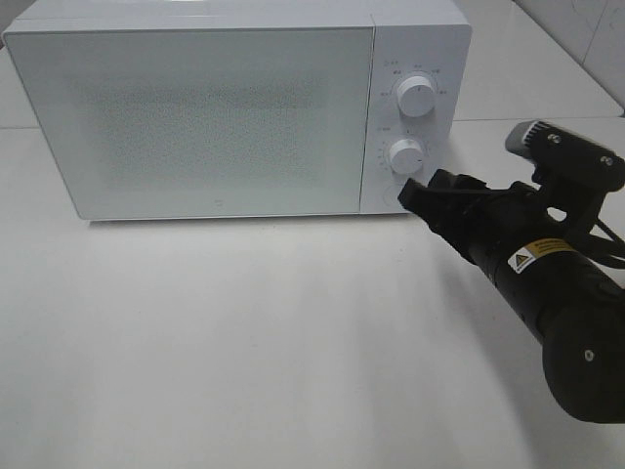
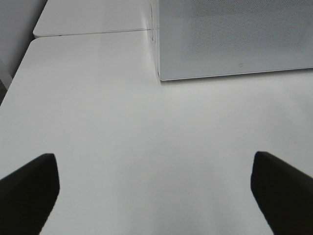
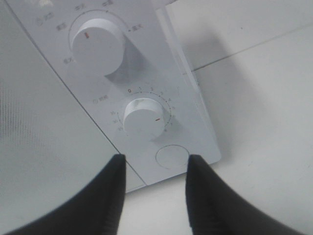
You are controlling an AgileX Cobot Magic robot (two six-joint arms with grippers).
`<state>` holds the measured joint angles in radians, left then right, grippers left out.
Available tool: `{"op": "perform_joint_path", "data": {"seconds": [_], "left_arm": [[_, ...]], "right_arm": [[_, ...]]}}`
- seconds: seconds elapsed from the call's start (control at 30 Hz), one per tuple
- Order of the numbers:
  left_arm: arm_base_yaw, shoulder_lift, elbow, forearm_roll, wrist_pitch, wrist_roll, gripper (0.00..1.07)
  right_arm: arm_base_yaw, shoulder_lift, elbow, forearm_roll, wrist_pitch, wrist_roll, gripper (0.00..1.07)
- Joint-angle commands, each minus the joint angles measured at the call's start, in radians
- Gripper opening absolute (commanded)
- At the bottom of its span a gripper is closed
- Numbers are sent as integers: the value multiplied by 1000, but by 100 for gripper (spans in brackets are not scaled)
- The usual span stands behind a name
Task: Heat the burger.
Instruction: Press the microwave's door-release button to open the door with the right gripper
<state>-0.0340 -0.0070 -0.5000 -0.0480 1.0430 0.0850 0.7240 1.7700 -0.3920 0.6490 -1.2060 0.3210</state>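
Note:
The burger is out of view in every frame. A white microwave stands at the back of the table with its frosted door shut. My right gripper is at the lower corner of the control panel, just below the lower knob. In the right wrist view the right gripper is open with a narrow gap, nothing between its fingers, and the round door button lies just beyond the fingertips. My left gripper is wide open over bare table, short of the microwave's front corner.
The control panel carries an upper knob above the lower timer knob. The white table stretches in front of the microwave. A seam to a second table surface runs past the microwave's side.

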Motion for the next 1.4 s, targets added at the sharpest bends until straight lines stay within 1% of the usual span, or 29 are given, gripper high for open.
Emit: {"op": "perform_joint_path", "data": {"seconds": [0.03,0.07,0.1,0.13,0.17,0.23,0.27,0.3,0.33,0.4,0.43,0.47,0.73,0.77,0.9,0.93,1.0,1.07,1.17,1.2,1.27,1.4], "left_arm": [[-4,-22,2,0,-3,-3,100],[-4,-22,2,0,-3,-3,100],[-4,-22,2,0,-3,-3,100],[-4,-22,2,0,-3,-3,100],[-4,-22,2,0,-3,-3,100],[-4,-22,2,0,-3,-3,100],[-4,-22,2,0,-3,-3,100],[-4,-22,2,0,-3,-3,100],[-4,-22,2,0,-3,-3,100],[-4,-22,2,0,-3,-3,100],[-4,-22,2,0,-3,-3,100],[-4,-22,2,0,-3,-3,100],[-4,-22,2,0,-3,-3,100],[-4,-22,2,0,-3,-3,100],[-4,-22,2,0,-3,-3,100],[-4,-22,2,0,-3,-3,100],[-4,-22,2,0,-3,-3,100],[-4,-22,2,0,-3,-3,100],[-4,-22,2,0,-3,-3,100],[-4,-22,2,0,-3,-3,100],[-4,-22,2,0,-3,-3,100],[-4,-22,2,0,-3,-3,100]], "right_arm": [[3,0,-10,-12,-15,365,17],[3,0,-10,-12,-13,436,13],[3,0,-10,-12,-13,436,13],[3,0,-10,-12,-13,547,8],[3,0,-10,-12,-13,547,8],[3,0,-10,-12,7,708,2],[3,0,-10,-12,7,708,2],[3,0,-10,-12,41,821,0],[3,0,-10,-12,41,821,0],[3,0,-10,-12,95,945,0],[3,0,-10,-12,95,945,0],[2,0,-10,-13,124,995,0],[-1,0,-15,-12,201,1030,0],[-1,2,-28,-12,236,1030,0],[-13,27,-55,-23,246,1034,0],[-35,49,-76,-72,255,1048,0],[-49,60,-86,-92,258,1060,0],[-101,95,-124,-155,273,1095,0],[-110,104,-136,-172,277,1095,0],[-125,120,-161,-204,279,1098,0],[-133,128,-171,-217,281,1098,0],[-180,167,-221,-243,292,1098,0]]}}
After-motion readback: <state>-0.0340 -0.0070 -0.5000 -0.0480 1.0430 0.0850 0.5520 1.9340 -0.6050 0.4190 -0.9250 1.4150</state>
